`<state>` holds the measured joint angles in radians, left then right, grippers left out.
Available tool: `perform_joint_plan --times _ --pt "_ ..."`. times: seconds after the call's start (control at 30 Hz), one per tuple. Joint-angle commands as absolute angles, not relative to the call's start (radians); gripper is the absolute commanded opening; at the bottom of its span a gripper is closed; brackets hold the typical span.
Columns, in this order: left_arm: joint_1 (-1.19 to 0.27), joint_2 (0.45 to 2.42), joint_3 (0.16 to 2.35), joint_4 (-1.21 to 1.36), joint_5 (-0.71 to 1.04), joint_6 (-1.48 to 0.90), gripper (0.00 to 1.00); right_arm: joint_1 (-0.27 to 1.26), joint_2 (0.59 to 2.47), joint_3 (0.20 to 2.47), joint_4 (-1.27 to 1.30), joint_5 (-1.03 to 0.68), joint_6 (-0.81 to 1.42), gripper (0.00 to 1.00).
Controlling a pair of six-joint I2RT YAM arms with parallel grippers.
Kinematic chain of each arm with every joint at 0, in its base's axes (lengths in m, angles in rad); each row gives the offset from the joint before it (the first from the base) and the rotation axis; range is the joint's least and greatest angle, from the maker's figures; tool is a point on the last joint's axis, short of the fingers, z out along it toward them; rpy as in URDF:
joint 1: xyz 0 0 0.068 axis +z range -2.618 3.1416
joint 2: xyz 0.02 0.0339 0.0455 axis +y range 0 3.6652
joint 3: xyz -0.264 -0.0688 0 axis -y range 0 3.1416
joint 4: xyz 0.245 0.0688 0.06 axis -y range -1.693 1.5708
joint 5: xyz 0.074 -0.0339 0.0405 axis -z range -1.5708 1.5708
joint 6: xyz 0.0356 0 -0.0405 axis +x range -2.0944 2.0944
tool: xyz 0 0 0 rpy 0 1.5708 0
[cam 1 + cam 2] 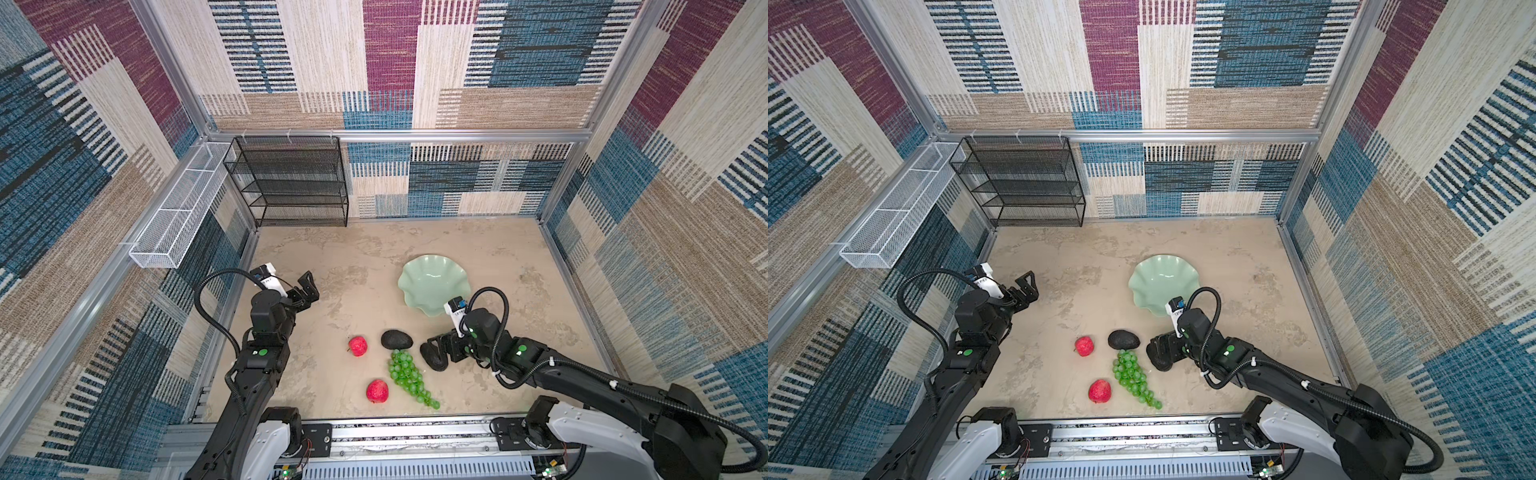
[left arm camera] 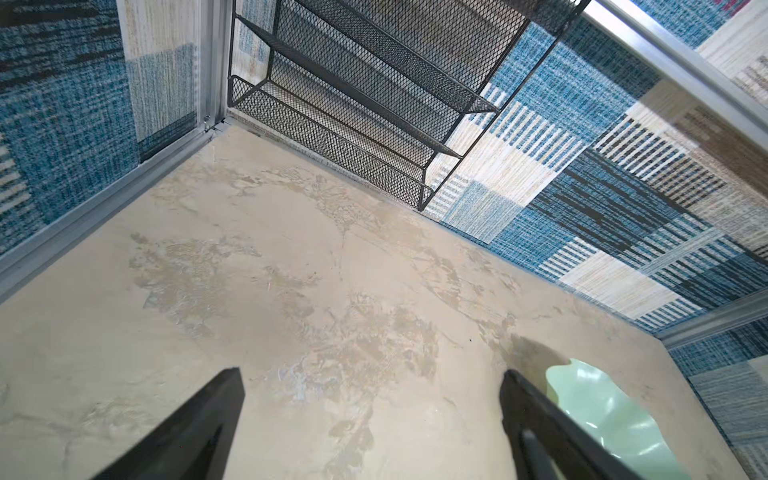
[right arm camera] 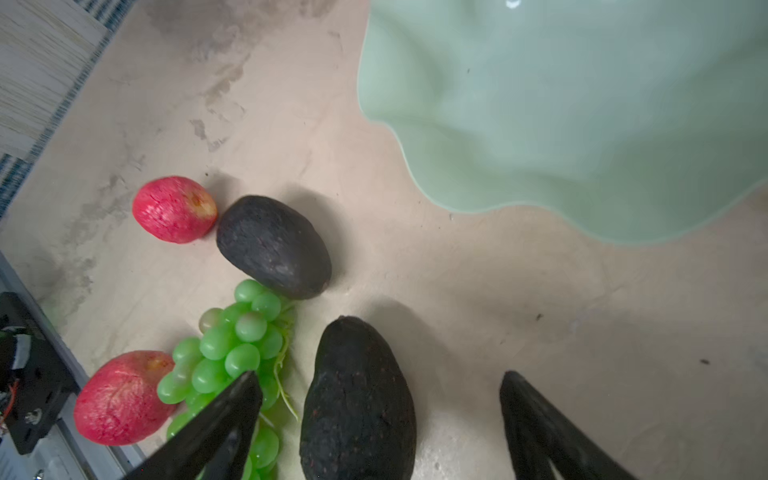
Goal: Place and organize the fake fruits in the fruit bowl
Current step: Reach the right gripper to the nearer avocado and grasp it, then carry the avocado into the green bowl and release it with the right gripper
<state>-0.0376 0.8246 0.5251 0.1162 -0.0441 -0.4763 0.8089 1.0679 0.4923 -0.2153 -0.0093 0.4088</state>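
**A:** Starting at the left, the left claw [image 1: 309, 291] is hanging above the table [image 1: 340, 249]. Its jaws are spreading wide and gripping nothing, well apart from every fruit.

**B:** Behind it, the black wire rack [image 1: 291, 183] is standing against the back wall.

**A:** Moving right, the far red fruit [image 1: 358, 345] is lying on the table just beside the far avocado [image 1: 397, 339]. The near red fruit [image 1: 377, 390] is sitting closer to the front rail, near the grapes [image 1: 409, 378].

**B:** Those grapes are stretching out in a long slanted bunch. Their upper end is lying just beside the far avocado.

**A:** Right of the grapes, the near avocado [image 3: 357, 407] is lying on the table. The right claw [image 3: 380, 377] is straddling it, one finger on each side.

**B:** And the wrist view is showing a gap between the fruit and each finger. So that claw is standing open around the avocado, not clamping it.

**A:** Further back, the fruit bowl [image 1: 419, 274] is sitting on the table beyond the right claw. All five fruits are lying outside it.
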Motion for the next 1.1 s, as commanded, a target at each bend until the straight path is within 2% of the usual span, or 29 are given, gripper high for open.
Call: perform_joint_plan --times 0.0,0.13,0.2,0.37,0.47,0.7,0.8,0.9,1.07 --pt "-0.036 0.822 0.522 0.149 -0.012 -0.511 0.99 0.850 1.113 0.476 -0.192 0.022 0.473 0.92" --pt "-0.035 0.807 0.505 0.155 -0.014 -0.522 0.99 0.870 1.181 0.469 -0.128 0.032 0.493 0.86" --pt "-0.035 0.802 0.501 0.150 -0.019 -0.522 0.99 0.873 1.207 0.467 -0.103 0.038 0.503 0.81" --pt "-0.035 0.791 0.500 0.135 -0.029 -0.519 0.99 0.873 1.244 0.450 -0.080 0.056 0.536 0.58" --pt "-0.035 0.792 0.496 0.138 -0.034 -0.524 0.99 0.873 1.203 0.444 -0.113 0.069 0.556 0.48" --pt "-0.034 0.804 0.501 0.125 -0.039 -0.528 0.99 0.872 0.915 0.524 -0.361 0.199 0.583 0.43" --pt "-0.034 0.811 0.509 0.104 -0.037 -0.531 0.99 0.844 0.877 0.587 -0.339 0.253 0.554 0.43" --pt "-0.033 0.816 0.509 0.088 -0.034 -0.541 0.99 0.746 0.966 0.665 -0.250 0.219 0.481 0.43" --pt "-0.032 0.824 0.536 0.022 -0.005 -0.546 0.99 0.628 1.232 0.806 -0.096 0.111 0.340 0.43"
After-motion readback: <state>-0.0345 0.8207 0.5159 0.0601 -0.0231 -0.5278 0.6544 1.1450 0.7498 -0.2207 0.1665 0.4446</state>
